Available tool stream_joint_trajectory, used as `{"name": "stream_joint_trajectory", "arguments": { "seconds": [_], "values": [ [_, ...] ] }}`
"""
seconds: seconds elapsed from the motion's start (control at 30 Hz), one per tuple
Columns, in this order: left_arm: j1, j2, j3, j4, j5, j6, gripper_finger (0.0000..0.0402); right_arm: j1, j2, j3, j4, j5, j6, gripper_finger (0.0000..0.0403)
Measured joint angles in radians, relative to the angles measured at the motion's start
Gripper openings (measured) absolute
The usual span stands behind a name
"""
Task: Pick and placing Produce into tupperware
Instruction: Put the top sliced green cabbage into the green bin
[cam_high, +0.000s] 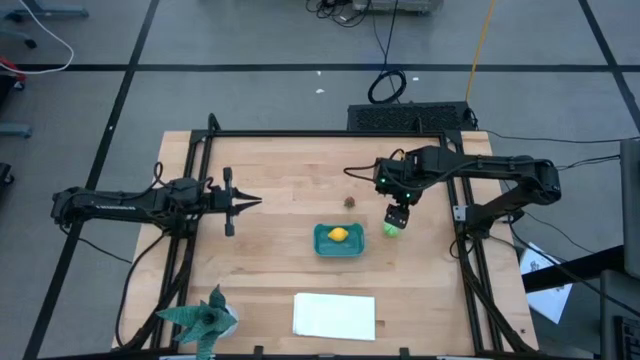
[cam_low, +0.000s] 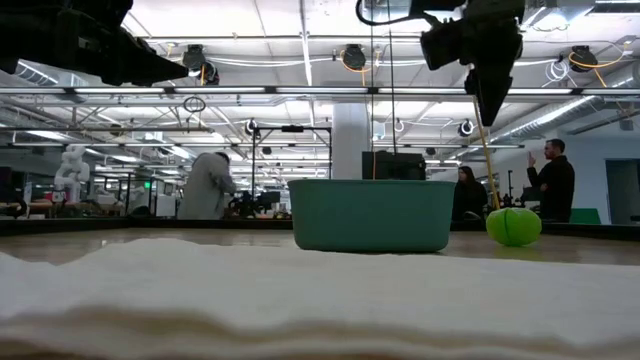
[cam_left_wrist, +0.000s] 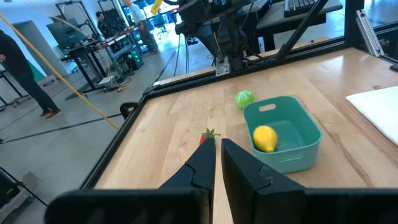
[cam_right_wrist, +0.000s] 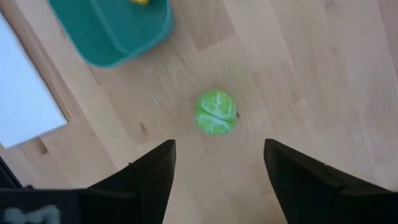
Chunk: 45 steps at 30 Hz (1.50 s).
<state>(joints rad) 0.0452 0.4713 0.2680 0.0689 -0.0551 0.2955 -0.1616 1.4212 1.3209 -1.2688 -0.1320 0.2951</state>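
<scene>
Fingers on the right gripper (cam_right_wrist: 217, 165) are spread wide with nothing between them, hanging well above the green round piece (cam_right_wrist: 216, 112), which sits on the bare wood right beside the teal tub (cam_high: 339, 240), on the right arm's side of it. From the low view you can see the green ball (cam_low: 514, 226) resting on the table next to the tub wall (cam_low: 372, 215), and the right gripper (cam_low: 488, 95) is up in the air over it, not touching. Yellow lemon piece (cam_high: 339, 235) is already lying inside the tub. Small dark brownish-red piece (cam_high: 351, 201) is on the table behind the tub, near it but apart. Left gripper (cam_high: 252, 203) has its fingers (cam_left_wrist: 200, 167) pinched together, holding nothing, parked over the left part of the table well away from the tub. White sheet (cam_high: 335, 315) lies flat at the front edge, and the green spiky paper figure (cam_high: 203, 320) is at the front left corner
</scene>
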Motion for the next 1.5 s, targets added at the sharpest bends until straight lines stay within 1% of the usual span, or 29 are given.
{"name": "stream_joint_trajectory", "arguments": {
  "seconds": [0.17,0.37,0.97,1.17,1.27,1.37,1.5],
  "values": [
    [0.000,0.000,0.000,0.000,0.000,0.000,0.0031,0.000,0.000,-0.023,0.045,0.000,-0.009,0.0238],
    [0.000,0.000,0.000,-0.010,0.000,0.000,0.0031,0.000,0.001,-0.108,0.094,0.000,-0.003,0.0240],
    [0.000,0.000,0.000,-0.016,0.000,0.007,0.0031,0.001,0.001,-0.298,0.290,0.000,0.138,0.0240],
    [0.000,0.000,0.000,-0.018,0.000,0.008,0.0031,0.014,0.001,-0.327,0.327,-0.005,0.147,0.0240],
    [0.000,0.000,0.000,-0.018,0.000,0.008,0.0031,0.033,0.001,-0.340,0.353,-0.051,0.159,0.0240],
    [0.000,0.000,0.000,-0.018,0.000,0.008,0.0031,0.048,0.001,-0.351,0.377,-0.067,0.162,0.0240],
    [0.000,0.000,0.000,-0.018,0.000,0.008,0.0031,0.053,0.001,-0.351,0.376,-0.051,0.175,0.0240]
  ]
}}
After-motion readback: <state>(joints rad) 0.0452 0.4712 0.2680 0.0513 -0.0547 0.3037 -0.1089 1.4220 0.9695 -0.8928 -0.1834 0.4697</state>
